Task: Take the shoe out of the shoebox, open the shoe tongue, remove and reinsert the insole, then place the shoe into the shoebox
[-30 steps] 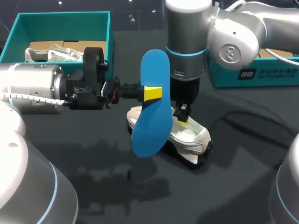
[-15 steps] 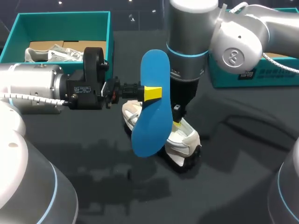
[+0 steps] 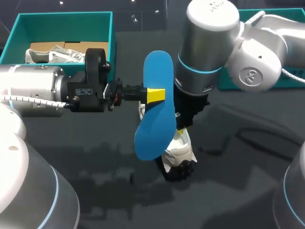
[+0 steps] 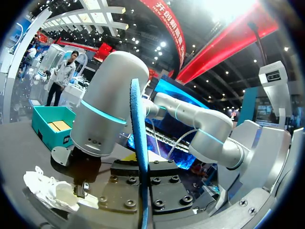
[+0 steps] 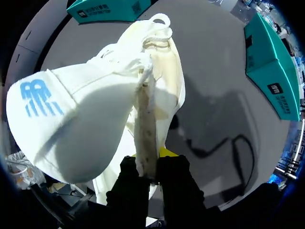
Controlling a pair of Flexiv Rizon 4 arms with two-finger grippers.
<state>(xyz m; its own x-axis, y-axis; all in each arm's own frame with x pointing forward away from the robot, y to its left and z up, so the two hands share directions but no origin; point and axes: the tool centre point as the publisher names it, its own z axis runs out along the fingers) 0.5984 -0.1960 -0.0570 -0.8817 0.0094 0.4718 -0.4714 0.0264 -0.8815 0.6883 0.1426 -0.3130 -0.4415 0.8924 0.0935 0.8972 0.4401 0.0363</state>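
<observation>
Left arm (image 3: pixel 43 93) comes in level from the side. The left gripper (image 3: pixel 155 95) is clamped on the blue insole (image 3: pixel 155 129), with one yellow tip flat against the face toward the camera. The insole stands nearly upright in the air above the table (image 3: pixel 248 181), its broad end lower and leaning slightly. In the left wrist view the insole (image 4: pixel 139 157) is edge-on, a thin blue line rising from the gripper's middle. The right arm (image 4: pixel 105 114) is just behind it, and the shoe (image 4: pixel 52 191) sits low off to one side. Right arm (image 3: pixel 209 52) comes down steeply over the table's middle. The right gripper (image 3: pixel 180 128) is just behind the insole, at the top of the white shoe (image 3: pixel 178 152). The shoe is partly hidden by the insole, with its dark sole at the near end. Cannot tell whether it rests on the table or hangs just clear. In the right wrist view the right gripper (image 5: pixel 147 167) is pinched together on a narrow flap of the shoe (image 5: pixel 95 119). The flap stands between the two black fingers. Cannot tell which part of the upper it is. Laces are looped at the shoe's far end. The open teal shoebox (image 3: pixel 62 19) is at the table's far left corner, well apart from both grippers, with a second shoe (image 3: pixel 57 55) lying inside. Another teal box (image 3: pixel 295 78) is at the far right, mostly hidden behind the right arm.
</observation>
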